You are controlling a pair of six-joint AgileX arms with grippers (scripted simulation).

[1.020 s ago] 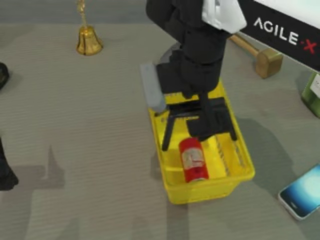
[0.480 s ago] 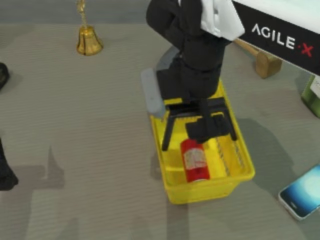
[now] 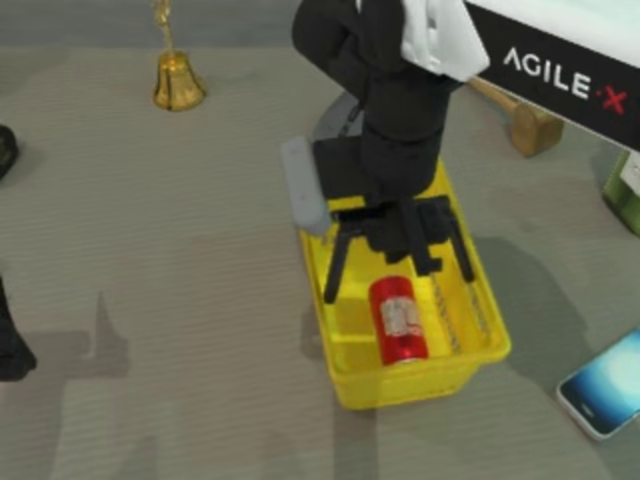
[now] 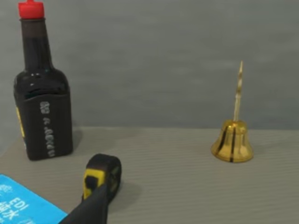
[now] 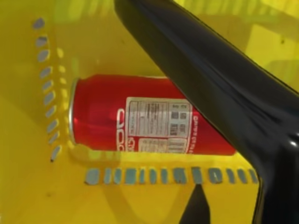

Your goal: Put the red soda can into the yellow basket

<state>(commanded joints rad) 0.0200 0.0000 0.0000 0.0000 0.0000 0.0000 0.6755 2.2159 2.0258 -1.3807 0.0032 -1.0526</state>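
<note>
The red soda can (image 3: 398, 320) lies on its side on the floor of the yellow basket (image 3: 345, 375), near the basket's front end, with its label facing up. My right gripper (image 3: 408, 250) hangs open just above the basket's middle, behind the can and apart from it. In the right wrist view the can (image 5: 140, 114) rests free against the slotted basket wall (image 5: 28, 186), a black handle (image 5: 210, 88) crosses in front of it, and one dark fingertip (image 5: 198, 205) shows. My left gripper (image 3: 10, 350) stays parked at the table's left edge, open, with one finger (image 4: 88, 210) in its wrist view.
A brass bell (image 3: 178, 80) stands at the back left. The grey block (image 3: 305, 180) above the basket's left rear corner is part of my right arm. A mallet (image 3: 525, 115), a green container (image 3: 628, 190) and a phone (image 3: 605, 385) lie at the right. The left wrist view shows a dark bottle (image 4: 42, 102) and a tape measure (image 4: 102, 175).
The can has left the right gripper's fingers and settled a little farther right on the basket floor. The right gripper has drawn back from it. The left arm has not moved.
</note>
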